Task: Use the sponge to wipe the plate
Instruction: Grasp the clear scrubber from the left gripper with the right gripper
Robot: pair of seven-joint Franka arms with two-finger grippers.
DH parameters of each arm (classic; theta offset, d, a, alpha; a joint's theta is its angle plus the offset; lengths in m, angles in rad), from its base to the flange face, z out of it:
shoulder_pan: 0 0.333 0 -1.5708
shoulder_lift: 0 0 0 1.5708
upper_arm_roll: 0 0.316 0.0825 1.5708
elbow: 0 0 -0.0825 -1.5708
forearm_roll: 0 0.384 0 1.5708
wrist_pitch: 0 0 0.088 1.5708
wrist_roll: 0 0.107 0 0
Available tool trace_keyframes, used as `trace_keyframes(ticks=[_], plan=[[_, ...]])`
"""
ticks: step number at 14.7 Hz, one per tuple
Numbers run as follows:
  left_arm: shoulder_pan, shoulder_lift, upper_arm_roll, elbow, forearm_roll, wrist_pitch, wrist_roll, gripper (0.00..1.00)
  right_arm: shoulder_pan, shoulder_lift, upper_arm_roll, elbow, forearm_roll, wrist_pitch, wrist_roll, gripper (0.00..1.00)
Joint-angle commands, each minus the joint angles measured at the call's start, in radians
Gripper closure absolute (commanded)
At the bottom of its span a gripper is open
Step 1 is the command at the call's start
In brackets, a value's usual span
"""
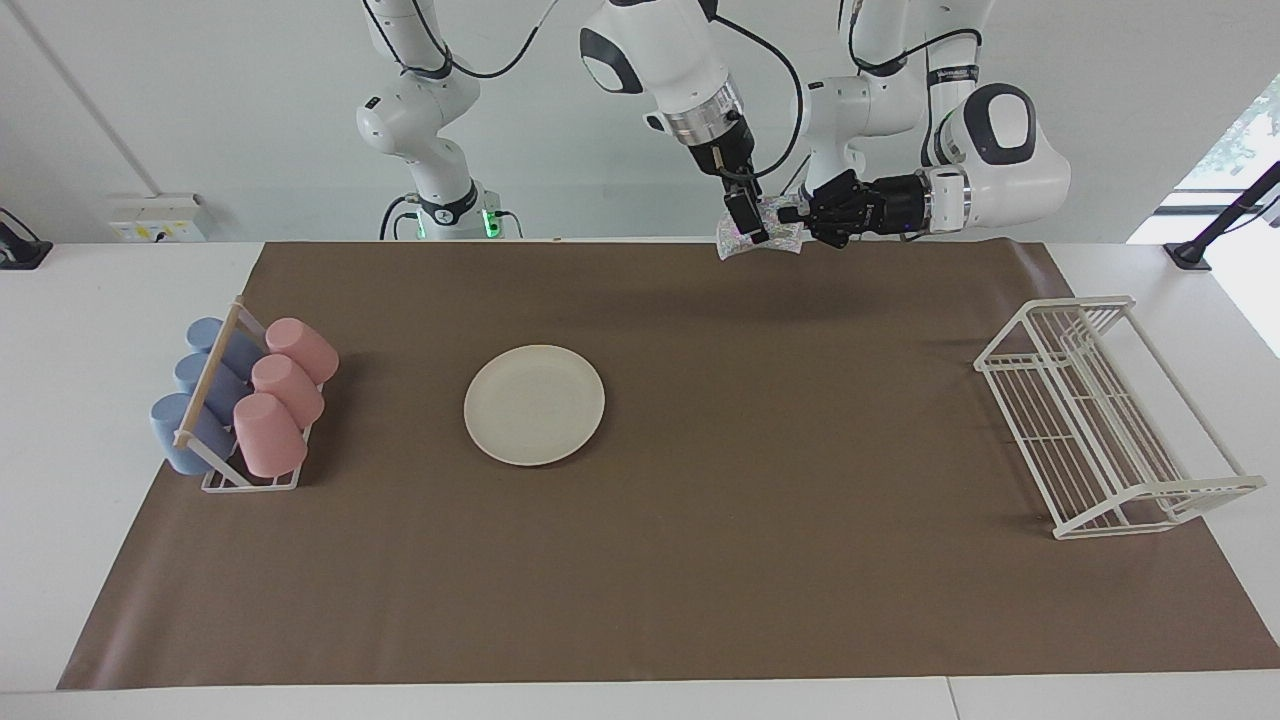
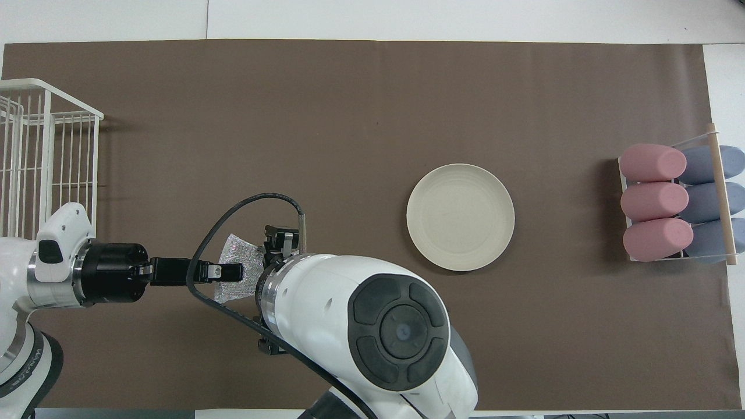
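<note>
1. The sponge (image 1: 757, 232) is up in the air over the brown mat (image 1: 700, 560), over the mat's edge nearest the robots. It is well apart from the plate (image 1: 534, 404), toward the left arm's end of the table.
2. Sponge long axis runs level, along the table's length, from one gripper toward the other. One end flares out like a fan; the rest is hidden by the right arm.
3. Left gripper (image 2: 233, 271): fingertips clamped tight on the sponge's end, wrist horizontal.
4. Right gripper (image 1: 745, 222): comes down from above onto the sponge's other end, jaws spread wide. Can't tell if the fingers touch the mesh.
5. Plate: lies flat on the mat, round, cream-white, matte, shallow raised rim. Nothing on it.
6. Sponge material: silvery, glittery mesh, soft and crumpled.
7. No readable writing or labels anywhere.
8. Cup rack (image 1: 250, 470) sits beside the plate toward the right arm's end: pink cups (image 1: 285, 392) and blue cups (image 1: 200, 385) lying on their sides, wooden rod across.
9. White wire rack (image 1: 1100, 420) sits well away from the plate, at the left arm's end of the mat.
</note>
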Motion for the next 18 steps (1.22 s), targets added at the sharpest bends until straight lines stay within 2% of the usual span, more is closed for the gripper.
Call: trace_keyframes(ticks=[1, 5, 6, 7, 9, 17, 18], plan=[[-0.001, 0.001, 0.011, -0.008, -0.010, -0.021, 0.026, 1.00, -0.016, -0.023, 0.003, -0.023, -0.006, -0.029, -0.057, 0.00], [0.002, 0.003, 0.011, -0.005, 0.013, -0.038, 0.029, 1.00, -0.016, -0.025, 0.003, -0.025, -0.006, -0.030, -0.063, 0.00], [0.004, 0.006, 0.013, -0.005, 0.016, -0.045, 0.036, 1.00, -0.016, -0.025, 0.003, -0.026, -0.009, -0.030, -0.066, 0.13], [0.005, 0.006, 0.013, -0.004, 0.018, -0.045, 0.036, 1.00, -0.016, -0.025, 0.003, -0.026, -0.019, -0.030, -0.079, 0.50], [0.005, 0.006, 0.013, -0.004, 0.030, -0.045, 0.038, 1.00, -0.016, -0.025, 0.003, -0.026, -0.022, -0.030, -0.112, 1.00], [0.004, 0.006, 0.014, 0.002, 0.053, -0.042, 0.038, 1.00, -0.016, -0.025, 0.003, -0.026, -0.054, -0.035, -0.119, 1.00], [0.004, 0.003, 0.013, 0.016, 0.084, -0.033, 0.027, 0.37, -0.016, -0.025, 0.003, -0.026, -0.055, -0.035, -0.119, 1.00]])
